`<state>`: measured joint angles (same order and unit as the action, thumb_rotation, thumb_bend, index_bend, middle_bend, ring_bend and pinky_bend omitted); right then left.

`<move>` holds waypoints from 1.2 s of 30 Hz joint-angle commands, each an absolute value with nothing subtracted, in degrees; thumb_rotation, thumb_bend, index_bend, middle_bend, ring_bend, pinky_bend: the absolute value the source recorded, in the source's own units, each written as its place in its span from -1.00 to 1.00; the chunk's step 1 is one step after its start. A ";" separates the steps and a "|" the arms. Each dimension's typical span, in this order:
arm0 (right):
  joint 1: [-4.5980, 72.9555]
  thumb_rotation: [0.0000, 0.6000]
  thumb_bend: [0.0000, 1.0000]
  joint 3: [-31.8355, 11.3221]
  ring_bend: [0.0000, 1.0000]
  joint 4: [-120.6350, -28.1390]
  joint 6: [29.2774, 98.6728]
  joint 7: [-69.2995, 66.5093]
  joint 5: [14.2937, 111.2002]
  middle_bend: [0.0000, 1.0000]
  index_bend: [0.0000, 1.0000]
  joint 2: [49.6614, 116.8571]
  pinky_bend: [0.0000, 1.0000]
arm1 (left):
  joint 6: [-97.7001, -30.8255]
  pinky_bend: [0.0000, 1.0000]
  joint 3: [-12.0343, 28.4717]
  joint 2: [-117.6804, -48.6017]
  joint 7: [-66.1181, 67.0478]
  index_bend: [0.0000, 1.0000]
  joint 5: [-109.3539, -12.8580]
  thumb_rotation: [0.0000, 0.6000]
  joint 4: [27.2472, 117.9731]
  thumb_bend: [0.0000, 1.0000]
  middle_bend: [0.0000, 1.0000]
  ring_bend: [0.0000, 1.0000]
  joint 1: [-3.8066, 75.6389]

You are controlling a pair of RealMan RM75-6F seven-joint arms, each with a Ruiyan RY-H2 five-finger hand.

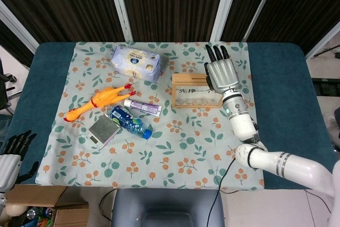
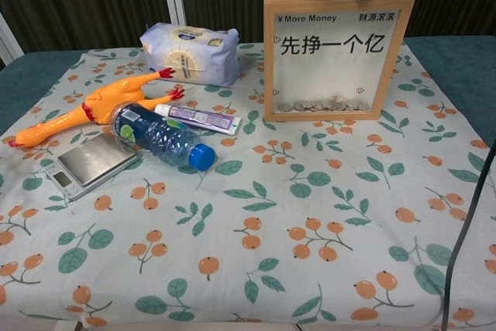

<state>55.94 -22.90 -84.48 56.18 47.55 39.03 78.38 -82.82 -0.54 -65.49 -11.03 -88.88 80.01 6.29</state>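
the right hand [image 1: 222, 74] sits right of centre in the upper half of the head view, fingers spread and pointing toward the far edge of the tabletop [image 1: 48, 73], holding nothing. it hovers over the right end of the wooden coin frame [image 1: 195, 98]; whether it touches the frame cannot be told from above. in the chest view the frame stands upright in the upper right, glass front with printed characters and a small heap of coins [image 2: 324, 104] along the bottom, and only a dark bit of the hand shows above its top edge.

the left hand [image 1: 11, 155] hangs at the lower left edge of the head view, off the tabletop and well apart from everything on it, dark fingers apart and empty.

a floral cloth [image 1: 175, 158] covers the middle of the tabletop. in the left half of the head view lie a white pack of tissues [image 1: 136, 62] toward the top, an orange rubber chicken [image 1: 98, 102] below it, a toothpaste tube [image 1: 142, 108] just beside the chicken's feet, a blue-capped water bottle [image 1: 130, 122] lying on its side, and a small silver scale [image 1: 103, 131] touching the bottle's base end. a black cable [image 1: 227, 171] runs down off the near edge.
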 commanded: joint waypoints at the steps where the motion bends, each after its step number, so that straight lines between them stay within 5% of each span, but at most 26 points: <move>1: 56.40 1.00 0.31 -22.34 -1.00 -84.27 56.44 47.32 38.51 -0.75 0.47 78.58 -1.00 | -82.74 -1.00 -0.61 -65.48 -10.94 -1.00 -88.88 1.00 79.91 -0.17 -1.00 -1.00 6.27; 8: 57.13 1.00 0.31 -21.18 -1.00 -84.14 56.81 47.25 37.78 -0.75 0.46 78.55 -1.00 | -82.77 -1.00 -0.66 -65.65 -11.15 -1.00 -88.90 1.00 79.67 -0.17 -1.00 -1.00 6.23; 11: 57.44 1.00 0.31 -20.77 -1.00 -84.21 56.91 47.14 37.46 -0.75 0.28 78.58 -1.00 | -82.74 -1.00 -0.66 -65.67 -11.17 -1.00 -88.92 1.00 79.58 -0.17 -1.00 -1.00 6.26; 16: 57.47 1.00 0.15 -20.10 -1.00 -85.03 56.86 45.43 37.57 -0.91 -0.98 77.53 -1.00 | -82.89 -1.00 -0.60 -65.70 -11.12 -1.00 -88.79 1.00 79.51 -0.17 -1.00 -1.00 6.16; 22: 55.37 1.00 -0.04 -20.04 -1.00 -87.09 59.47 39.53 43.10 -1.00 -1.00 75.71 -1.00 | -82.98 -1.00 -0.60 -65.73 -10.92 -1.00 -88.95 1.00 79.66 -0.17 -1.00 -1.00 6.20; 27: 49.04 1.00 -0.05 -18.55 -1.00 -95.15 68.36 32.77 54.14 -1.00 -1.00 70.94 -1.00 | -83.32 -1.00 -0.53 -65.61 -10.90 -1.00 -88.86 1.00 79.87 -0.17 -1.00 -1.00 6.03; 36: 23.58 1.00 -0.15 -0.02 -1.00 -105.31 92.31 22.63 77.04 -1.00 -1.00 62.59 -1.00 | -84.65 -1.00 -0.30 -65.00 -10.74 -1.00 -89.18 1.00 80.41 -0.17 -1.00 -1.00 5.63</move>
<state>34.03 -8.76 -102.25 84.03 28.55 68.98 66.18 -84.50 -0.36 -65.08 -10.82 -89.15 80.33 5.69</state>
